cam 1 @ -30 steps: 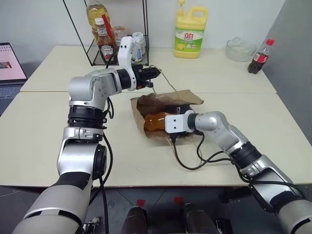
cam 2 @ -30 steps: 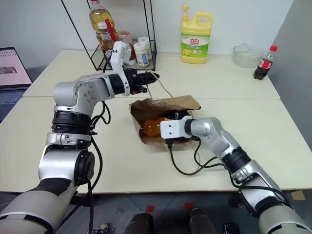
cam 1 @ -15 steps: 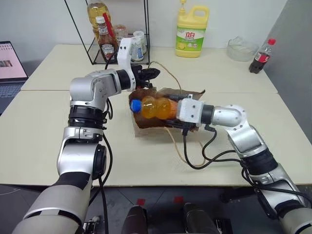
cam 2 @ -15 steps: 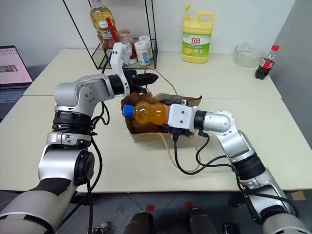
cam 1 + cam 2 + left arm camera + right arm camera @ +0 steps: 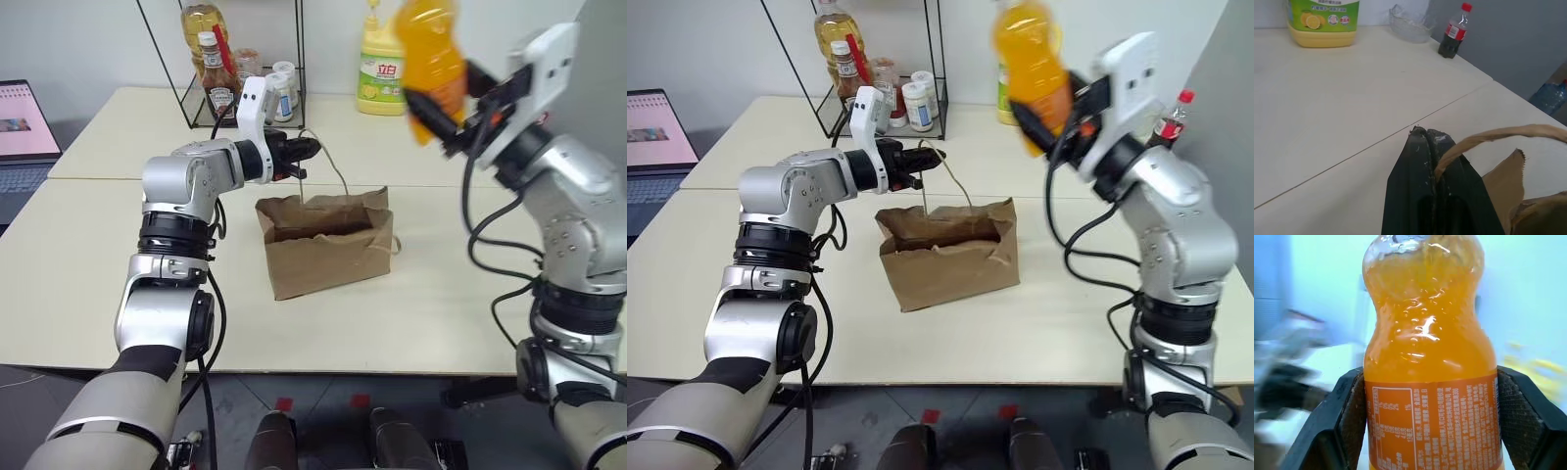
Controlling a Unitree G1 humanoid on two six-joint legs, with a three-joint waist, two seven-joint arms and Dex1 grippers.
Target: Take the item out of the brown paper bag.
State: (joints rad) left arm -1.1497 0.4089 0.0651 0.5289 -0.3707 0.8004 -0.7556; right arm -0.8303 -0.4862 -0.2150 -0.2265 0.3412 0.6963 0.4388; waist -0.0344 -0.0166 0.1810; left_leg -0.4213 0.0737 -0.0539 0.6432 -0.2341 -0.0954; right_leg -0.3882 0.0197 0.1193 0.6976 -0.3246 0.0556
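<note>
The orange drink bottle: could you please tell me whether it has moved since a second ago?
Yes. The orange drink bottle has gone up out of the brown paper bag, now held high in the right claw, level with the yellow detergent jug.

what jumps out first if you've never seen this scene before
The clear plastic bottle of orange drink stands out first, held high over the table in the right gripper, whose black fingers clamp its labelled sides. Below it, mid-table, the brown kraft paper bag stands upright with its mouth open. The left gripper is shut on one of the bag's twisted cord handles.
</note>
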